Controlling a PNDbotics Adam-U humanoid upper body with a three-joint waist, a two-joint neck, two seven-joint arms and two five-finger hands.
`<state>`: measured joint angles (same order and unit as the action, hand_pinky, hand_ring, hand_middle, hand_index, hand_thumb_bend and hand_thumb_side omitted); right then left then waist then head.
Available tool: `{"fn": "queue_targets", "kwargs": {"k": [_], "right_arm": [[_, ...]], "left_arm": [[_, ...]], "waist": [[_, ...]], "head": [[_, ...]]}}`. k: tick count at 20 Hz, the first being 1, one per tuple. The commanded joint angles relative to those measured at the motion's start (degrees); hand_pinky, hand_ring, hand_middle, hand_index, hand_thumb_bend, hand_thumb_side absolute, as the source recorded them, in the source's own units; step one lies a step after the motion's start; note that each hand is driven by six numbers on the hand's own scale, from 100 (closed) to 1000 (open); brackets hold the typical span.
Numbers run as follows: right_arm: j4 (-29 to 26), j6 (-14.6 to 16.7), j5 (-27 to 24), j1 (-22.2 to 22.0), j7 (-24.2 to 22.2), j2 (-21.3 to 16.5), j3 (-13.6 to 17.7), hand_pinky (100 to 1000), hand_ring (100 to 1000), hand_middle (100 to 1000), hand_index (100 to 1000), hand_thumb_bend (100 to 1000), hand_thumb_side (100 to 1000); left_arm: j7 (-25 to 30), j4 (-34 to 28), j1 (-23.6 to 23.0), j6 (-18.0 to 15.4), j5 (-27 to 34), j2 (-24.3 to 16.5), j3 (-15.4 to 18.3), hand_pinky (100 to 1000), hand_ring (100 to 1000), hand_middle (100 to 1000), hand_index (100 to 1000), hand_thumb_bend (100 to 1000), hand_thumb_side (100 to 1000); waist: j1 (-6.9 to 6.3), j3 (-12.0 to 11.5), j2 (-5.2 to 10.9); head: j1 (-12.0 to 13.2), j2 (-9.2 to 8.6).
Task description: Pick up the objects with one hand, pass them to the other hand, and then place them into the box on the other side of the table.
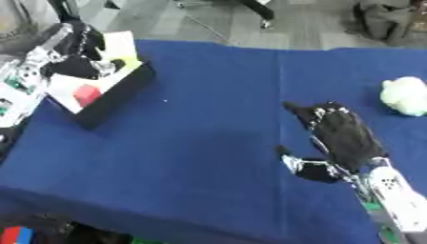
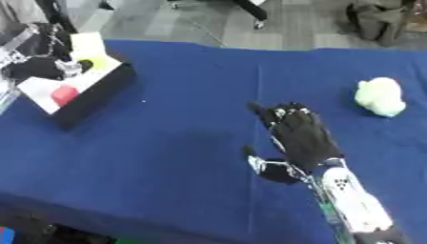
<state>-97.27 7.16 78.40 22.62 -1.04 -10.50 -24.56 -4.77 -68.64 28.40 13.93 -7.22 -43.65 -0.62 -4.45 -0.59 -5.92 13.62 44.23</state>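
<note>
A pale green and white soft object (image 1: pixel 406 96) lies on the blue table (image 1: pixel 200 143) at the far right. My right hand (image 1: pixel 342 136) hovers open over the middle right of the table, fingers bent at the knuckles and pointing left, thumb out to the left; nothing is in it. At the far left stands a black box (image 1: pixel 113 90) with a white inside, holding a red block (image 1: pixel 86 94) and a yellow object (image 1: pixel 123 59). My left hand (image 1: pixel 75 64) is over the box; its fingers look curled, and I cannot see whether they hold anything.
The table's front edge runs along the bottom left, with coloured items (image 1: pixel 16 234) below it. Grey floor and furniture legs (image 1: pixel 259 12) lie beyond the far edge. A grey bag (image 2: pixel 380 21) sits on the floor at the back right.
</note>
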Motion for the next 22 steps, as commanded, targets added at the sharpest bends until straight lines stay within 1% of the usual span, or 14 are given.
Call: {"fn": "queue_targets", "kwargs": {"k": [1, 3, 6, 7, 8, 9, 10, 11, 12, 15, 17, 18, 20, 22], "right_arm": [[-1.8, -0.6, -1.7, 0.3, 1.1, -0.6, 1.1, 646, 562, 404, 901, 282, 490], [-2.3, -0.8, -2.5, 0.5, 1.7, -0.6, 1.3, 645, 560, 399, 895, 274, 491], [-3.1, -0.6, -4.1, 1.1, 2.1, -0.6, 1.0, 644, 558, 394, 890, 267, 491], [-3.3, -0.4, -4.5, 1.2, 2.0, -0.6, 0.9, 644, 557, 393, 889, 263, 491], [-3.4, -0.3, -4.9, 1.3, 1.9, -0.7, 0.8, 644, 557, 393, 889, 262, 491], [-3.5, -0.1, -5.2, 1.4, 1.8, -0.8, 0.7, 644, 557, 393, 889, 260, 491], [-3.6, 0.0, -5.4, 1.5, 1.7, -0.8, 0.7, 645, 558, 393, 888, 258, 489], [-3.7, 0.0, -5.5, 1.5, 1.7, -0.9, 0.7, 644, 557, 392, 888, 256, 488], [-3.8, 0.0, -5.6, 1.5, 1.6, -1.0, 0.8, 644, 557, 392, 888, 254, 487], [-3.8, -0.3, -5.5, 1.5, 1.7, -1.3, 1.1, 645, 557, 391, 887, 244, 484], [-3.7, -0.4, -5.4, 1.4, 1.7, -1.4, 1.2, 644, 556, 390, 886, 239, 481], [-3.7, -0.5, -5.4, 1.3, 1.8, -1.4, 1.3, 644, 556, 390, 886, 235, 480], [-3.6, -0.6, -5.4, 1.1, 1.8, -1.5, 1.3, 645, 557, 390, 886, 235, 477], [-3.7, -0.7, -5.4, 1.1, 2.0, -1.6, 1.5, 646, 558, 391, 888, 236, 475]], "left_arm": [[-9.3, 13.1, 3.8, 4.1, -7.4, -1.6, 3.9, 591, 485, 491, 362, 202, 100], [-13.3, 20.8, 6.3, 4.5, -9.3, -0.8, 5.3, 594, 486, 492, 369, 209, 100], [-17.4, 28.7, 8.8, 1.8, -9.7, -0.5, 6.4, 594, 488, 491, 370, 207, 100], [-18.5, 30.1, 9.4, 1.1, -9.7, -0.4, 6.6, 596, 496, 501, 390, 273, 100], [-19.7, 31.1, 10.0, 0.5, -9.6, -0.4, 6.7, 605, 517, 532, 454, 407, 285], [-20.8, 31.7, 10.5, 0.1, -9.7, -0.3, 6.6, 630, 573, 618, 568, 610, 489], [-22.0, 31.9, 11.1, -0.2, -9.9, -0.1, 6.5, 665, 640, 714, 756, 767, 584], [-23.0, 31.6, 11.5, -0.6, -10.1, 0.1, 6.5, 691, 689, 764, 830, 804, 612], [-23.8, 31.1, 11.8, -0.9, -10.3, 0.2, 6.4, 708, 718, 792, 875, 833, 642], [-25.6, 29.0, 12.3, -1.1, -11.1, 0.3, 6.3, 752, 785, 872, 969, 958, 748], [-26.6, 28.1, 12.4, -0.7, -11.2, 0.1, 6.5, 765, 801, 897, 997, 1000, 806], [-27.0, 27.8, 12.4, -0.5, -11.1, -0.1, 6.7, 764, 806, 906, 1000, 1000, 830], [-27.8, 26.6, 12.2, -0.4, -10.0, -0.6, 7.2, 755, 802, 905, 1000, 1000, 816], [-28.8, 24.0, 11.6, -1.1, -7.8, -1.1, 8.0, 747, 796, 899, 993, 1000, 806]], "waist": [[0.16, 0.4, 1.02], [0.45, 1.3, 0.96], [0.70, 3.4, 0.35], [0.77, 4.1, 0.11], [0.84, 4.6, -0.10], [0.90, 5.0, -0.27], [0.94, 5.3, -0.40], [0.96, 5.6, -0.47], [0.95, 5.7, -0.52], [0.76, 5.6, -0.54], [0.60, 5.5, -0.46], [0.53, 5.5, -0.38], [0.45, 5.3, -0.16], [0.43, 5.1, 0.08]], "head": [[1.2, -0.12], [1.8, -0.51], [2.9, -1.65], [3.1, -1.98], [3.4, -2.25], [3.8, -2.52], [4.5, -2.83], [5.5, -3.14], [6.6, -3.40], [8.9, -3.87], [9.4, -3.91], [9.4, -3.86], [9.2, -3.65], [9.1, -3.43]]}}
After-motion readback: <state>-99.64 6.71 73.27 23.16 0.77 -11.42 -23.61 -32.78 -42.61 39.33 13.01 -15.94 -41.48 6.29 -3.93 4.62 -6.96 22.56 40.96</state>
